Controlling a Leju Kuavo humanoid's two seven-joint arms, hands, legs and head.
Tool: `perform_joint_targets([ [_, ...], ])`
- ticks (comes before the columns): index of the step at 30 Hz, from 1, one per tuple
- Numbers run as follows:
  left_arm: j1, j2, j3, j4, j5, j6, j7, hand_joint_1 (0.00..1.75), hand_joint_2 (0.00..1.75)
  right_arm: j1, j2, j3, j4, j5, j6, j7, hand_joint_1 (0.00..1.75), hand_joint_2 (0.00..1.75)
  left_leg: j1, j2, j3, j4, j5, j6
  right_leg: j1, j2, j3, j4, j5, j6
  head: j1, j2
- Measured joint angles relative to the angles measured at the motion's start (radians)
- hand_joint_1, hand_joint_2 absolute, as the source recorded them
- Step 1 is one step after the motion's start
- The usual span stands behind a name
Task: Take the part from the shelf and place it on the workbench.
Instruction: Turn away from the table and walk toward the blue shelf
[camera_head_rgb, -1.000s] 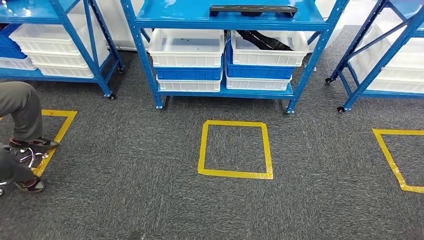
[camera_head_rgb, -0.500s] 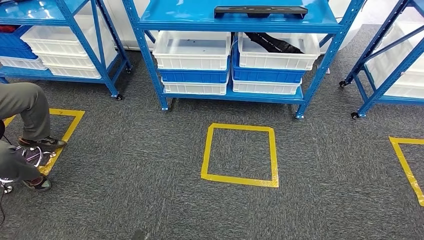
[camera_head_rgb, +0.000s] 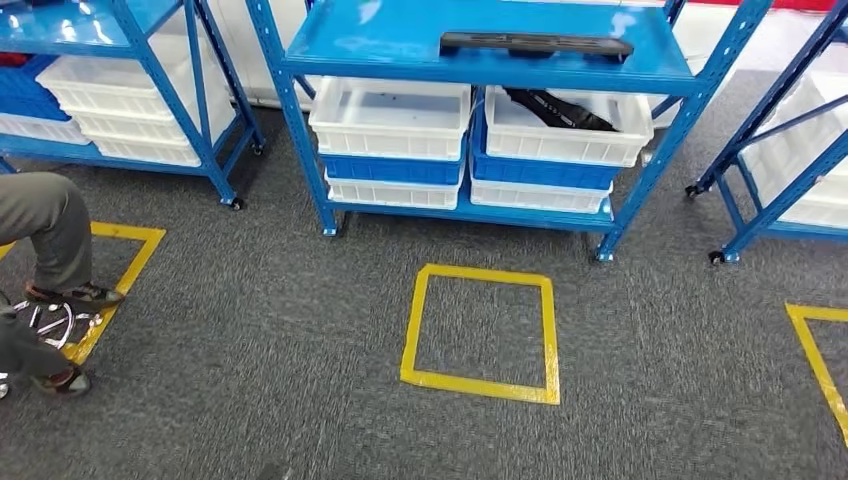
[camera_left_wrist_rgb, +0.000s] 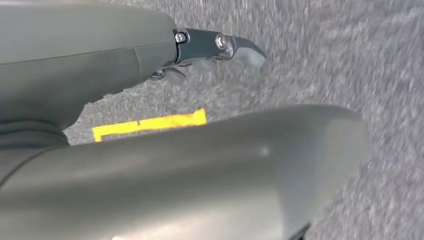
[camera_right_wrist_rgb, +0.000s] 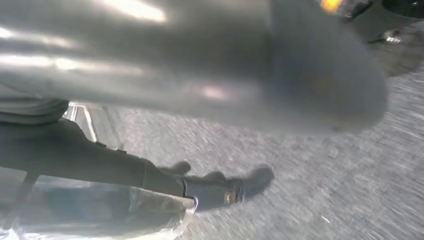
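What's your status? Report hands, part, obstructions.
Left hand and right hand empty, fingers apart. Long black part on blue shelf, untouched. Person's legs at left, off the line.

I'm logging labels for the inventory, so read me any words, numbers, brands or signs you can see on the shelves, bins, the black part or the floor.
None can be read.
Blue shelf: no label showing.
White bins: plain sides.
Black part: no marking legible.
Yellow tape square: a bare outline, no text.
Left hand and right hand: blurred, nothing written visible.
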Motion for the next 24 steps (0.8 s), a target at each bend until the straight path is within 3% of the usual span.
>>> perform_joint_targets([
  [2, -0.001, -0.001, 0.0, 0.0, 0.001, 0.0, 0.0, 0.0, 0.0, 0.0, -0.003, 0.0, 0.0, 0.0, -0.001, 0.0, 0.0, 0.0, 0.002, -0.004, 0.013, -0.001, -0.012, -0.004, -0.006, 0.004, -0.088, 0.118, -0.039, -0.001, 0.001, 0.0],
  [3, 0.0, -0.002, 0.0, 0.0, 0.001, 0.0, 0.0, 0.0, 0.0, 0.002, -0.005, 0.0, 0.0, 0.0, -0.001, 0.0, 0.0, 0.0, 0.003, -0.007, 0.021, -0.001, -0.02, -0.008, -0.01, 0.004, -0.126, 0.152, -0.066, -0.002, 0.001, 0.0],
  [4, 0.001, -0.002, 0.0, 0.0, 0.002, 0.0, 0.0, 0.0, 0.0, 0.004, -0.006, 0.0, 0.0, 0.0, -0.001, 0.0, 0.0, 0.0, 0.006, -0.011, 0.03, 0.0, -0.029, -0.014, -0.014, 0.005, -0.15, 0.157, -0.087, 0.002, 0.001, 0.0],
  [5, 0.002, -0.003, 0.0, 0.001, 0.001, -0.001, 0.0, 0.0, 0.0, 0.007, -0.008, 0.0, 0.0, 0.0, -0.001, 0.0, 0.0, 0.0, 0.01, -0.015, 0.041, 0.0, -0.039, -0.022, -0.019, 0.005, -0.159, 0.132, -0.09, 0.012, 0.002, 0.0],
  [6, 0.003, -0.004, 0.0, 0.001, 0.001, -0.002, 0.0, 0.0, 0.0, 0.008, -0.009, 0.0, 0.0, 0.0, -0.001, 0.0, 0.0, 0.0, 0.014, -0.017, 0.054, 0.001, -0.05, -0.031, -0.026, 0.005, -0.155, 0.081, -0.065, 0.03, 0.002, 0.0],
  [7, 0.004, -0.004, 0.0, 0.001, 0.001, -0.003, 0.0, 0.0, 0.0, 0.01, -0.01, -0.001, 0.0, 0.0, 0.0, 0.0, 0.0, 0.0, 0.016, -0.019, 0.063, 0.004, -0.062, -0.042, -0.034, 0.002, -0.144, 0.019, -0.013, 0.054, 0.004, 0.0],
  [8, 0.004, -0.004, 0.0, 0.001, 0.0, -0.004, 0.001, 0.0, 0.0, 0.009, -0.009, -0.001, 0.001, 0.0, 0.0, 0.0, 0.0, 0.0, 0.016, -0.019, 0.073, 0.009, -0.077, -0.051, -0.039, -0.003, -0.133, -0.034, 0.035, 0.068, 0.006, 0.0],
  [9, 0.003, -0.004, 0.0, 0.001, -0.001, -0.005, 0.001, 0.0, 0.0, 0.008, -0.009, -0.001, 0.001, -0.001, 0.001, -0.001, 0.0, 0.0, 0.015, -0.018, 0.078, 0.013, -0.092, -0.059, -0.041, -0.008, -0.121, -0.068, 0.075, 0.07, 0.007, 0.0],
  [10, 0.002, -0.004, 0.0, 0.001, -0.002, -0.005, 0.001, 0.0, 0.0, 0.008, -0.008, -0.002, 0.002, -0.001, 0.001, -0.001, 0.0, 0.0, 0.013, -0.017, 0.083, 0.019, -0.105, -0.066, -0.042, -0.012, -0.115, -0.083, 0.099, 0.06, 0.007, 0.0],
  [12, 0.0, -0.004, 0.0, 0.001, -0.002, -0.005, 0.002, 0.0, 0.0, 0.006, -0.008, -0.003, 0.002, -0.002, 0.001, -0.002, 0.0, 0.0, 0.014, -0.013, 0.087, 0.032, -0.117, -0.074, -0.041, -0.011, -0.102, -0.08, 0.104, 0.023, 0.001, 0.0],
  [14, -0.002, -0.004, 0.0, 0.001, -0.002, -0.005, 0.002, 0.0, 0.0, 0.005, -0.007, -0.004, 0.001, -0.002, 0.001, -0.002, 0.0, 0.0, 0.021, -0.008, 0.073, 0.076, -0.127, -0.082, -0.041, -0.008, -0.091, -0.079, 0.098, 0.0, -0.002, 0.0],
  [16, -0.002, -0.004, 0.0, 0.001, -0.002, -0.005, 0.003, 0.0, 0.0, 0.004, -0.007, -0.005, 0.001, -0.002, 0.002, -0.002, 0.0, 0.0, 0.026, -0.004, 0.014, 0.178, -0.169, -0.095, -0.038, -0.007, -0.082, -0.08, 0.089, -0.014, -0.004, 0.0],
  [18, -0.001, -0.004, 0.0, 0.001, -0.002, -0.004, 0.006, 0.0, 0.0, 0.003, -0.007, -0.006, 0.001, 0.0, 0.003, -0.002, 0.0, 0.0, 0.029, -0.002, -0.066, 0.284, -0.219, -0.104, -0.034, -0.007, -0.073, -0.079, 0.077, -0.021, -0.005, 0.0],
  [19, 0.0, -0.004, 0.0, 0.001, -0.001, -0.004, 0.008, 0.0, 0.0, 0.003, -0.007, -0.006, 0.001, 0.001, 0.004, -0.002, 0.0, 0.0, 0.03, -0.001, -0.093, 0.305, -0.223, -0.104, -0.032, -0.006, -0.068, -0.079, 0.071, -0.022, -0.005, 0.0],
  [20, 0.0, -0.004, 0.0, 0.001, 0.0, -0.004, 0.009, 0.0, 0.0, 0.004, -0.007, -0.006, 0.001, 0.002, 0.005, -0.002, 0.0, 0.0, 0.03, 0.0, -0.103, 0.291, -0.204, -0.101, -0.03, -0.005, -0.06, -0.079, 0.065, -0.021, -0.005, 0.0],
  [23, 0.001, -0.003, 0.0, 0.001, 0.005, -0.002, 0.01, 0.0, 0.0, 0.002, -0.004, -0.006, 0.001, 0.009, 0.008, -0.002, 0.0, 0.0, 0.021, 0.003, -0.061, 0.127, -0.076, -0.073, -0.023, -0.004, -0.033, -0.083, 0.046, -0.018, -0.003, 0.0],
  [24, 0.0, -0.001, 0.0, 0.001, 0.006, -0.001, 0.01, 0.0, 0.0, 0.0, -0.003, -0.006, 0.001, 0.01, 0.009, -0.002, 0.0, 0.0, 0.014, 0.004, -0.049, 0.089, -0.064, -0.061, -0.024, -0.004, -0.025, -0.087, 0.041, -0.013, -0.002, 0.0],
])
